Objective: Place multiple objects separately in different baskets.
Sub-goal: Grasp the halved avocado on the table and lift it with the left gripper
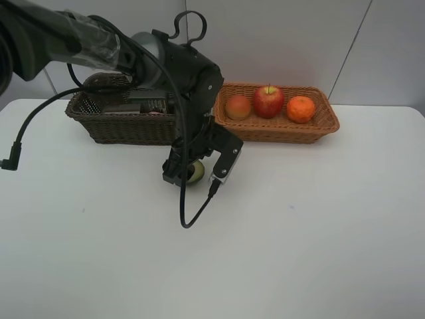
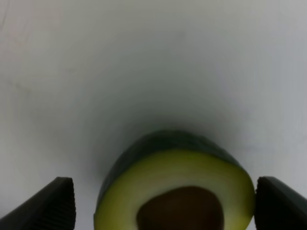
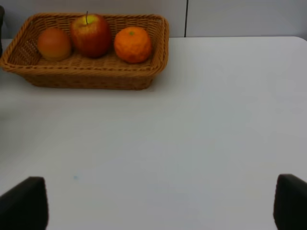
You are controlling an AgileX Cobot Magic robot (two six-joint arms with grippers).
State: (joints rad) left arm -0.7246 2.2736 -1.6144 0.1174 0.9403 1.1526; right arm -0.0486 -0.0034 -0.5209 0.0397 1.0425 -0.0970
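Left end effector [image 2: 163, 203] spread wide either side of halved avocado [image 1: 195, 173] on counter [image 1: 319, 232], 6 o'clock of dark basket [image 1: 119, 126]. Risk: curved skin squirts out on closing. Right end effector [image 3: 160, 203] spread, empty

A white table [image 1: 319, 239] carries everything. Taking the light orange-tan wicker basket [image 1: 319, 129] as the mark: it stands on the table toward the far edge. The dark brown wicker basket [image 1: 119, 129] stands on the table just beside its left end, in line with it. The halved avocado [image 1: 196, 174] lies on the bare tabletop in front of that same left end, nearer the camera, cut face showing.
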